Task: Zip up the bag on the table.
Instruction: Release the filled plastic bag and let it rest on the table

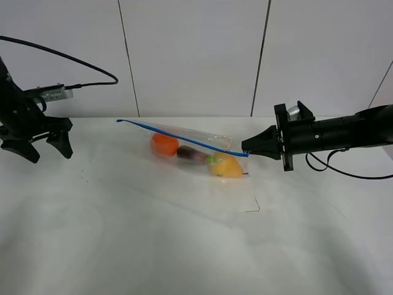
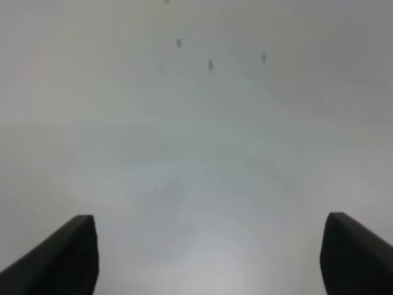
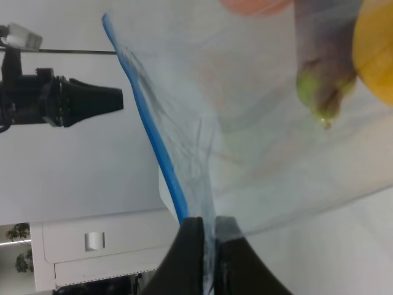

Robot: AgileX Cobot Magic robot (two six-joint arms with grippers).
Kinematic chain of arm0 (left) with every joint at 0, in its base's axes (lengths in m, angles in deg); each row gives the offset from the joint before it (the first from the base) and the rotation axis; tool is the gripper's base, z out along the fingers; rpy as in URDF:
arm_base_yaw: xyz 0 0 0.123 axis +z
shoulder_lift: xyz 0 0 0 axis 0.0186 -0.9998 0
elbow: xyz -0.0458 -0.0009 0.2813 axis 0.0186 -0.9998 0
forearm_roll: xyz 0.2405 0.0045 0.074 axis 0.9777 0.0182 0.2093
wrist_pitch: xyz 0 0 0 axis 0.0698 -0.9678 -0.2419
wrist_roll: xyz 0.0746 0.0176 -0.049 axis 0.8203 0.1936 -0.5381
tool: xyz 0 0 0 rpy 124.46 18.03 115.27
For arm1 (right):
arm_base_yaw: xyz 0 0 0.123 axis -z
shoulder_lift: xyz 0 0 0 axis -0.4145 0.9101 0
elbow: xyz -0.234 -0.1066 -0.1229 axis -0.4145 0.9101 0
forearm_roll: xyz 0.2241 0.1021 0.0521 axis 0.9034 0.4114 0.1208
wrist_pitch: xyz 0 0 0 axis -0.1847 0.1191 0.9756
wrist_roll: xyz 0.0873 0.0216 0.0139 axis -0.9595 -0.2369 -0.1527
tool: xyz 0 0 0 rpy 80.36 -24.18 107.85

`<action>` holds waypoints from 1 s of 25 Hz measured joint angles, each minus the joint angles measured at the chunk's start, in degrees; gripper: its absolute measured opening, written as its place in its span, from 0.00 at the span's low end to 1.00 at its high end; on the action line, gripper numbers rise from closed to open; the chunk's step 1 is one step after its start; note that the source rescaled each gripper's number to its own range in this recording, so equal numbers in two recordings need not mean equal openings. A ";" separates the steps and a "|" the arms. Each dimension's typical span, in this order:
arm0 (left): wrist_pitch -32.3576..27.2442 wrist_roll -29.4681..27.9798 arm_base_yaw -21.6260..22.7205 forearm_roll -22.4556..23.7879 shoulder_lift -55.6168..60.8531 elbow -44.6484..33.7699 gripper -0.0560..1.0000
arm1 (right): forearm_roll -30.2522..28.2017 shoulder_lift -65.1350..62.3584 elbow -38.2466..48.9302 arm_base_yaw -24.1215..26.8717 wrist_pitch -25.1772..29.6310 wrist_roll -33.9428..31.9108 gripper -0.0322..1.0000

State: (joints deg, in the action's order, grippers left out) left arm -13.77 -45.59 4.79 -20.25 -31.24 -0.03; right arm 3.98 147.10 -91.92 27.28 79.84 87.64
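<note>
your right gripper (image 3: 209,226) has its jaws pressed together on the bag (image 1: 190,147), pinching the blue zip strip (image 3: 153,141) at the end nearest that arm, right at the bag's corner. the bag lies around the middle of the table (image 1: 153,246), toward its far edge. the strip runs along the bag's far side, raised above the fruit, and slants away from the pinched end toward your left side. you cannot tell from these views whether the strip is sealed along its length. through the clear plastic you can see an orange (image 1: 164,145), a purple eggplant (image 1: 191,155) and a yellow pear (image 1: 226,166) in a row, with the pear closest to the right gripper. your left gripper (image 1: 43,146) hangs well apart from the bag, over the left end of the table, with its jaws spread wide above bare tabletop.
</note>
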 joint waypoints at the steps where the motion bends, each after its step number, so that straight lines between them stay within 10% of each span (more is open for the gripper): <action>1: -1.92 -0.90 0.00 0.00 0.06 0.00 0.97 | 0.00 0.00 0.00 0.00 0.00 0.00 0.03; 12: -7.57 -0.02 0.00 0.50 5.76 -6.02 0.98 | 0.00 0.00 0.00 0.00 0.00 0.00 0.03; 25: -4.65 1.35 -0.05 0.64 38.56 -38.71 0.98 | 0.00 0.00 0.00 0.00 0.00 0.00 0.03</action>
State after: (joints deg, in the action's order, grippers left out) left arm -18.43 -44.24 4.74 -19.61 7.32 -38.74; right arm 3.98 147.10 -91.92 27.28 79.84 87.64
